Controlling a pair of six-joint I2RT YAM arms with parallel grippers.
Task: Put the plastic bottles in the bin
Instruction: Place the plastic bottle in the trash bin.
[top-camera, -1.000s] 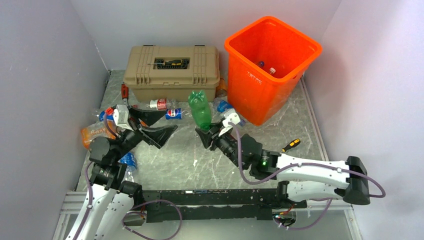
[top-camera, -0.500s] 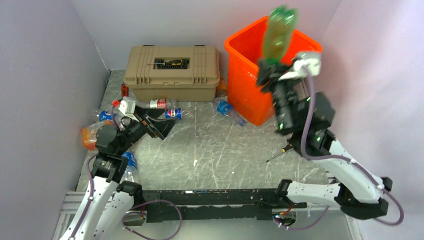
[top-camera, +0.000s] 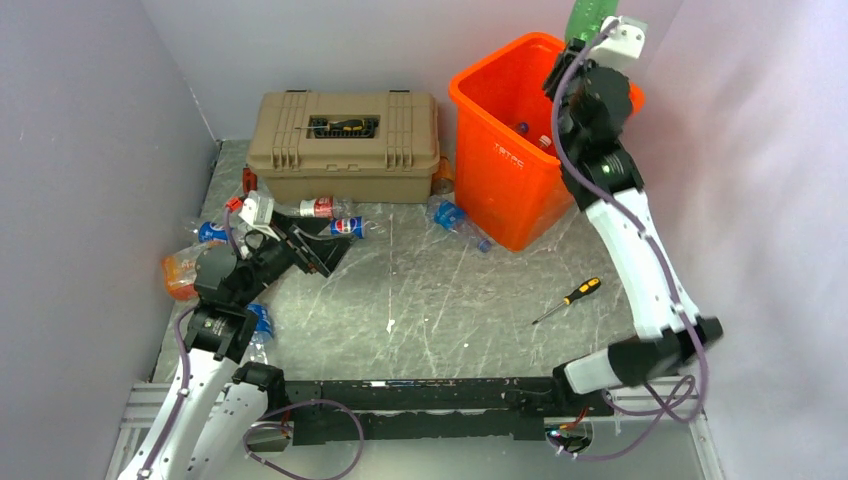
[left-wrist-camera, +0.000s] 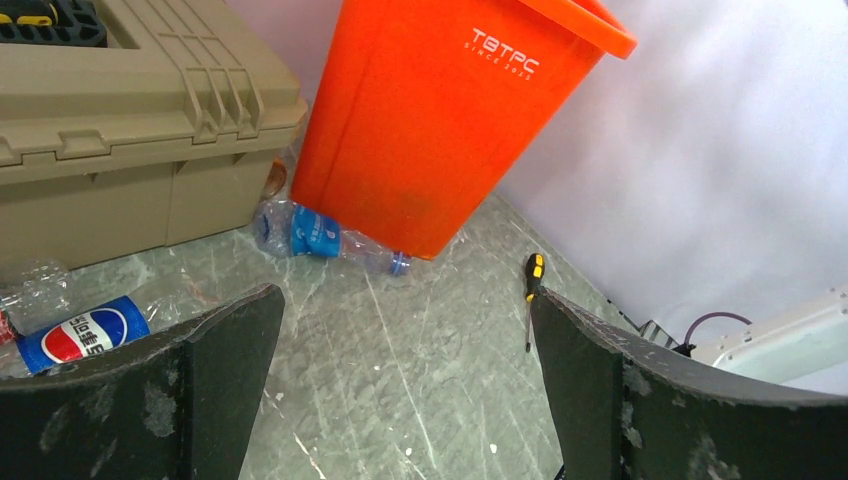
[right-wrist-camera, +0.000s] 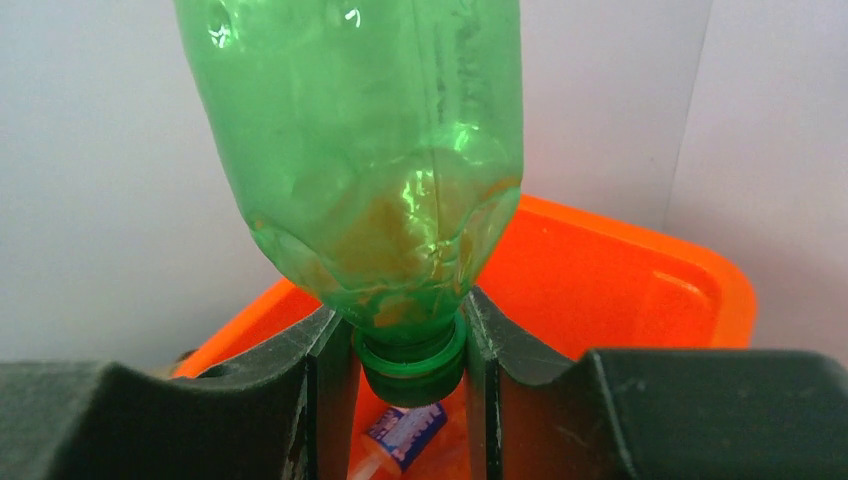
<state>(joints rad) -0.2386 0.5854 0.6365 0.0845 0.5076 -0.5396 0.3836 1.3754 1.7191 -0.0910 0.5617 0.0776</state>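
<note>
My right gripper is raised over the far rim of the orange bin, shut on the neck of a green plastic bottle. In the right wrist view the green bottle stands cap-down between the fingers, above the bin, with a blue-labelled bottle lying inside below. My left gripper is open well above the table at the left, nothing between its jaws. Near it lie a Pepsi bottle and a red-labelled one. A blue-labelled bottle lies at the bin's foot.
A tan toolbox stands at the back left, next to the bin. A yellow-handled screwdriver lies on the table right of centre. An orange-wrapped bottle and another blue one sit by the left wall. Walls close in on three sides.
The right arm has swung from the middle of the table up and back over the bin, carrying the green bottle. The left gripper stayed open and shifted only slightly.
</note>
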